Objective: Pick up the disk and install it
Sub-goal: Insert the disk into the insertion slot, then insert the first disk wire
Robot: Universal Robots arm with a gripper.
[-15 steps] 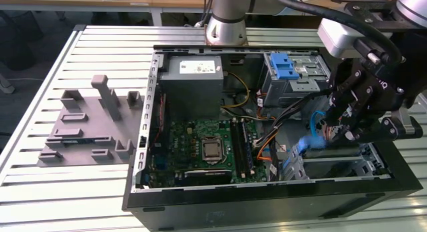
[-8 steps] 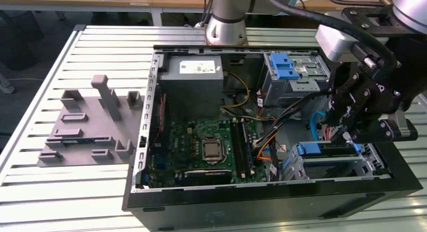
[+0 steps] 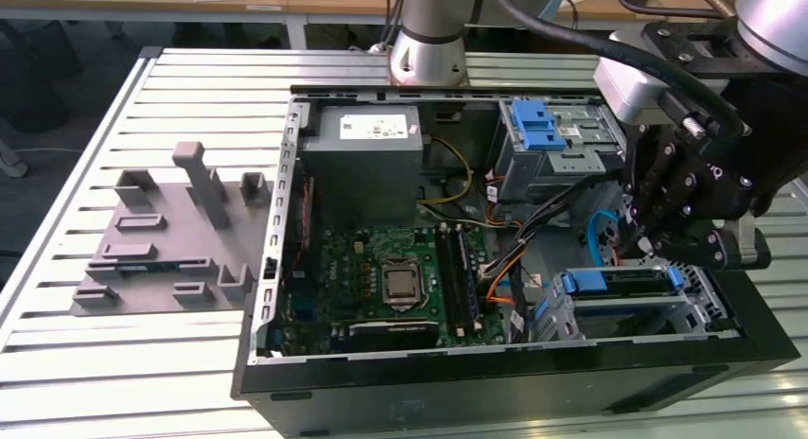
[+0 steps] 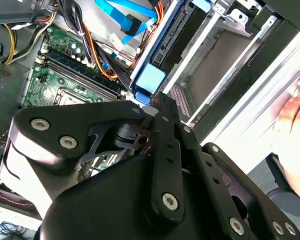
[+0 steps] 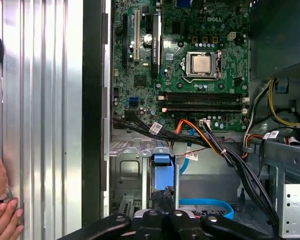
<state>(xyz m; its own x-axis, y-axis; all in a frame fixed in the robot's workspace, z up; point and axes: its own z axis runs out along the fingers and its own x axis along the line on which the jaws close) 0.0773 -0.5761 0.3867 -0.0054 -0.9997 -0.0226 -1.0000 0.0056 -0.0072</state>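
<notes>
— Where is the disk?
— In the computer case's drive cage, lengthwise across the exterior view, blue tab toward the motherboard; claw just above, its grip impossible to tell.

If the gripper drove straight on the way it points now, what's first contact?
Probably the disk, its blue-framed end sitting in the drive bay just below the gripper. Depth is unclear; they may already touch.
</notes>
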